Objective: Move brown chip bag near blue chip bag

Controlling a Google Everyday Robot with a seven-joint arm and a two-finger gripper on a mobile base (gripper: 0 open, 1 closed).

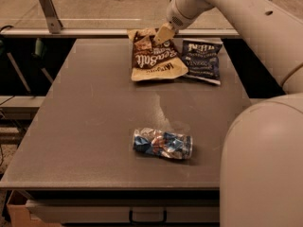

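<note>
Spanning the scene, the worktop (pixel 85 126) carries the brown chip bag (pixel 154 63) at its far edge, touching the blue chip bag (pixel 202 60) on its right. A shiny can (pixel 162 144) lies nearer. The pincer (pixel 162 33) opens over the brown chip bag's far end.

The pale wedge-shaped gripper (pixel 162 34), opening over the upper edge of the large dark-brown and tan chip bag (pixel 154 60), covers that bag's top right corner. Whether the brown bag's right edge overlaps the smaller navy-blue chip bag (pixel 201 60) or only touches it cannot be told. The small print on both bags is too fine to read. The pale, rounded robot body (pixel 262 164) hides the near right corner of the grey tabletop (pixel 85 126) and is itself cut off by the right and bottom edges. The print on the silver-blue-orange can is illegible.
</note>
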